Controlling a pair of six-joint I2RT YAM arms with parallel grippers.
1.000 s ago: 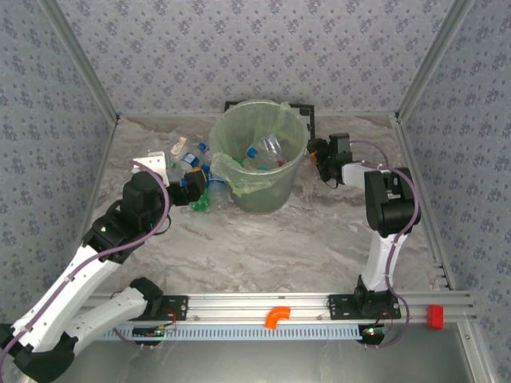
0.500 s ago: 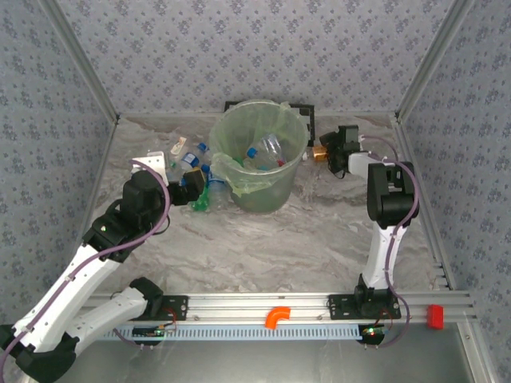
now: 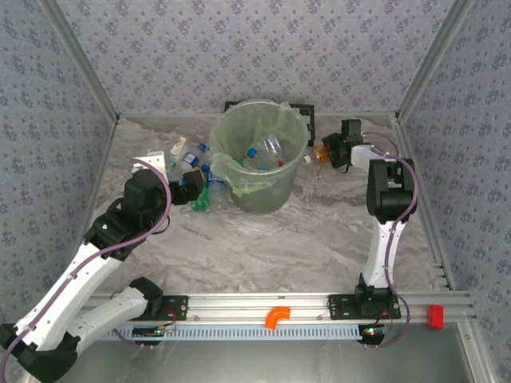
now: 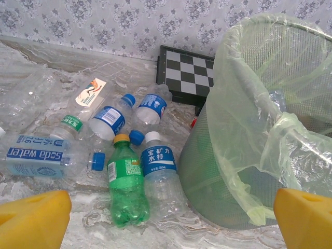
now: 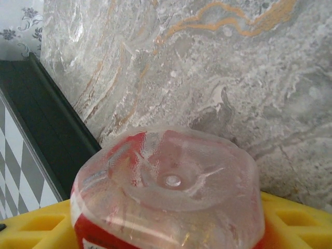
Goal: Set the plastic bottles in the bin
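Marble-patterned table (image 3: pixel 319 239) is carrying the bin (image 3: pixel 271 191) toward the back, with several bottles (image 3: pixel 267 150) lying inside it. Other loose bottles (image 4: pixel 111 119) are lying in a heap just left of the bin, a green bottle (image 4: pixel 126 184) among the nearest. The left gripper (image 3: pixel 196 187) is hovering by this heap with its yellow fingers (image 4: pixel 33 218) spread wide, grasping nothing. The right gripper (image 3: pixel 326 152) is clenching a red-labelled bottle (image 5: pixel 168 202) just right of the bin

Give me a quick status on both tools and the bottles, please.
Left tool open above loose bottles beside the bin. Right tool shut on red-label bottle, right of bin. Liner flap droops over rim.
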